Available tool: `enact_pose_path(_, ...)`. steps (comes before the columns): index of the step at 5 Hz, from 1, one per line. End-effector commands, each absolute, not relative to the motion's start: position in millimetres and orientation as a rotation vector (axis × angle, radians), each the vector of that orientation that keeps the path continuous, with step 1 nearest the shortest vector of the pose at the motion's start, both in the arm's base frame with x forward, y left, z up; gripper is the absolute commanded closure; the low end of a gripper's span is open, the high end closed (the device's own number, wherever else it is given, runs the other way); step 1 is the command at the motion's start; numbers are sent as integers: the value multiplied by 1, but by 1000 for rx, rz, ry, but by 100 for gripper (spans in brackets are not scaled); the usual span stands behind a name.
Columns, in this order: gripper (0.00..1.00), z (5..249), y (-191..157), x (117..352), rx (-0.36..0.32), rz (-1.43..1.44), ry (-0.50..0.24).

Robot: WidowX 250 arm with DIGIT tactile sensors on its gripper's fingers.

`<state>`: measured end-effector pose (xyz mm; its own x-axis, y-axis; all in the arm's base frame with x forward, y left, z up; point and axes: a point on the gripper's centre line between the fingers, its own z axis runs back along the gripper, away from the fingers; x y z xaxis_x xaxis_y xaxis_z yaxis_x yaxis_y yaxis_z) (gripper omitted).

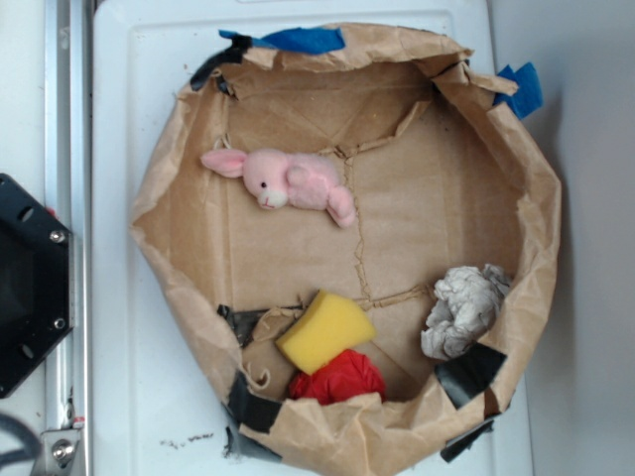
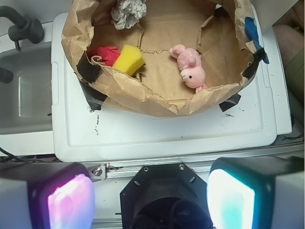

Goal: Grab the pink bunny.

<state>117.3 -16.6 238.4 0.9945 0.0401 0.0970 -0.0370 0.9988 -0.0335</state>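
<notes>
Pink bunny (image 1: 293, 182) lying sideways in paper basin (image 1: 174, 169), ears toward rim, tool (image 2: 151, 200) spread open above

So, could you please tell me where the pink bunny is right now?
In the exterior view, the pink bunny lies upper-left inside the paper bin, apart from the yellow sponge below it.

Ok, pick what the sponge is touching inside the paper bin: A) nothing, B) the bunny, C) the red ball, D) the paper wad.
C: in the exterior view the sponge leans against the red ball, while the bunny and the paper wad lie apart from it in the paper bin.
</notes>
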Motion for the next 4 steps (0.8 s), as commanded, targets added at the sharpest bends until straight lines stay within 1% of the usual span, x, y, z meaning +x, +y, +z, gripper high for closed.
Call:
enact_pose_path(1, 0, 238, -17, 117, -32, 39, -98)
enact_pose_path(2, 0, 236, -12, 167, -29, -32, -109)
enact_pose_path(3, 0, 219, -8, 196, -17, -172, -112)
enact_pose_path(4, 0, 212, -3, 201, -16, -192, -100)
